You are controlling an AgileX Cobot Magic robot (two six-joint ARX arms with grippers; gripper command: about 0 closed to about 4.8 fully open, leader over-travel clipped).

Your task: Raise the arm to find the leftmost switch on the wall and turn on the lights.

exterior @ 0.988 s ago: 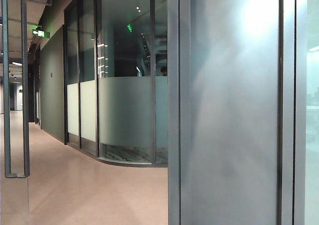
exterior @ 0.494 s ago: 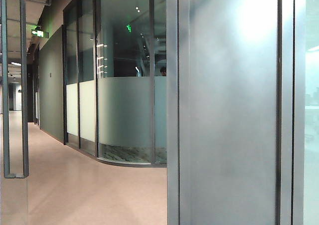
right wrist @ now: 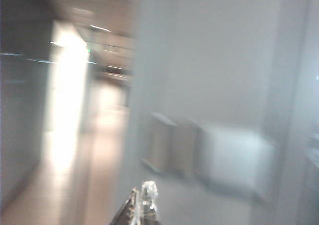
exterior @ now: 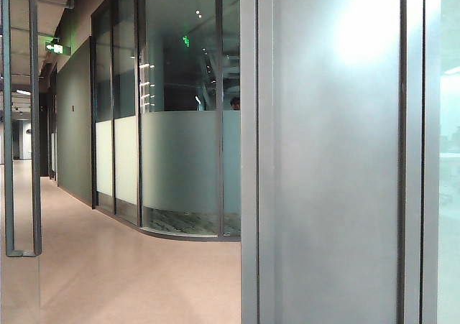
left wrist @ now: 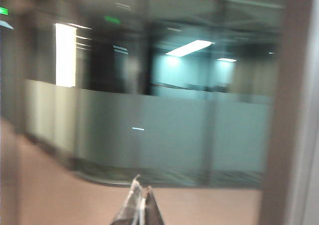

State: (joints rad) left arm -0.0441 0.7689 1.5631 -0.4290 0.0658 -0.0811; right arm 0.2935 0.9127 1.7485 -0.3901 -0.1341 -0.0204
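Switches (right wrist: 204,152) are being shown only in the right wrist view, as a blurred row of pale plates mounted on the grey wall (right wrist: 209,60). About three plates are being counted, side by side, though the blur is making the count uncertain. The row is running lengthwise along the wall, and the plate at the corridor end (right wrist: 159,142) is being seen as the darkest one. Which way each rocker is pointing cannot be told.

The right gripper (right wrist: 143,205) is being held close in front of the wall, just below the row of plates and nearest to the corridor-end plate, without touching it as far as can be seen. Its two fingertips are being kept together, with nothing between them.

The left gripper (left wrist: 141,207) is being held out towards a curved glass partition (left wrist: 164,130), well apart from it, above the pinkish floor (left wrist: 60,195). Its fingertips are also being pressed together on nothing.

In the exterior view neither arm is being seen. One grey wall panel (exterior: 330,195) is filling the right half of that view, and the curved glass partition (exterior: 180,162) with its frosted band is standing further down the corridor. One green exit sign (exterior: 55,48) is glowing near the ceiling. No container is being shown in any view.
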